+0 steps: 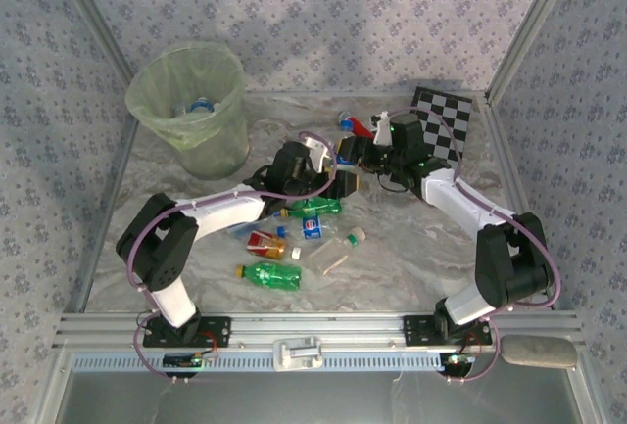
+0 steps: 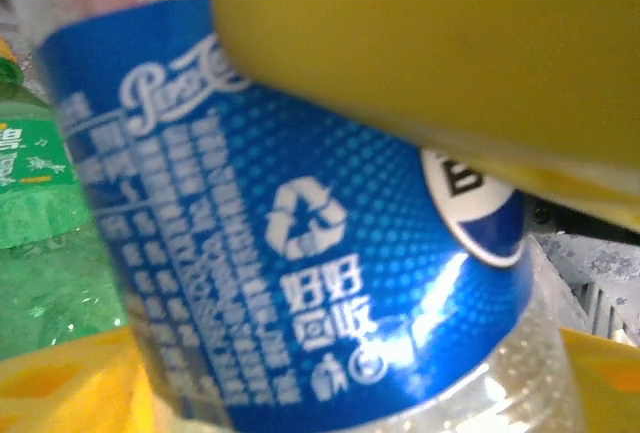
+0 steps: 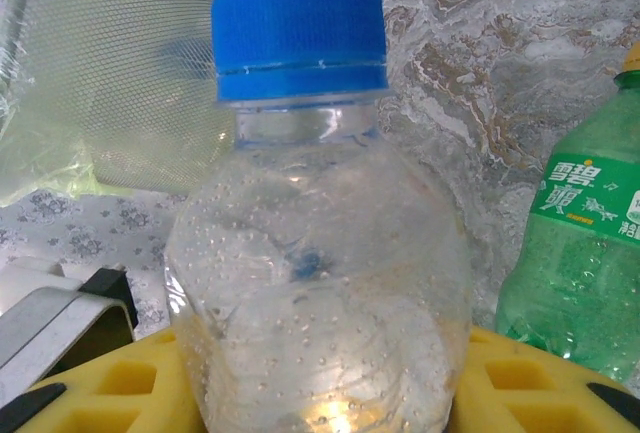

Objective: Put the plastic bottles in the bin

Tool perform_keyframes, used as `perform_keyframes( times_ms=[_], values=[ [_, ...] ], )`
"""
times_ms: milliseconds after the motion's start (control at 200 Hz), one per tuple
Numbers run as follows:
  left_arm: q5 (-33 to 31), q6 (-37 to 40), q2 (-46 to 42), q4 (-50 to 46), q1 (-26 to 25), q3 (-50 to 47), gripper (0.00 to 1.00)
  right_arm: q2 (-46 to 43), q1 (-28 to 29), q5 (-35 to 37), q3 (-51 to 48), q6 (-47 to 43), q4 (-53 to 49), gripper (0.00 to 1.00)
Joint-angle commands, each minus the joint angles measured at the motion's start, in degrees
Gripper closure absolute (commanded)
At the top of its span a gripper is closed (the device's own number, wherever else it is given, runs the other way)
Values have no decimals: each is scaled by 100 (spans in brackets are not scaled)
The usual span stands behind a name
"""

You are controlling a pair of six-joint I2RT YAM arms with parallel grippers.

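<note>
Clamping a blue-capped bottle (image 3: 318, 253) between my right fingers (image 3: 130, 385), ready to hand over to my left gripper; my left fingers (image 2: 420, 43) straddle the same blue-labelled bottle (image 2: 300, 253), though I cannot tell if they grip it.

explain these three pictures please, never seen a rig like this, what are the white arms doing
Two robot arms are bolted to a table, each ending in a two-finger gripper. The wide picture looks down from above and behind: left arm, right arm, a pale-green bin, loose plastic bottles and a checkerboard. The other two come from wrist cameras. The right gripper is shut on a clear blue-capped bottle. The left gripper has the same blue-labelled bottle between its yellow fingers; whether it grips is unclear.
</note>
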Motion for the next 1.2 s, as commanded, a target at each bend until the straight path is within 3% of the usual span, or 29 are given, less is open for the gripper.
perform_keyframes(
  times_ms=[0,100,180,345,640,775,960,1194],
  values=[
    [-52,-37,101,98,45,119,28,-168,28,-163,-53,108,198,52],
    [-55,-40,95,67,62,119,40,-167,33,-155,-73,117,232,52],
    [-85,-55,84,35,83,110,45,-173,29,-159,-75,122,248,47],
    [-247,-115,-1,-34,156,-19,46,-284,-119,-130,42,-81,-30,27],
    [-453,-8,-328,-350,315,-306,46,-840,-656,72,-12,-436,-469,16],
    [-665,325,-656,-755,444,-232,46,-1152,-821,393,-212,-540,-674,0],
    [-1226,968,-1173,-1775,722,304,47,-1357,-862,797,-328,-897,-1006,0],
    [-2109,1886,-1568,-3385,1181,1644,47,-1347,-846,786,-623,-825,-854,0]
  ],
)
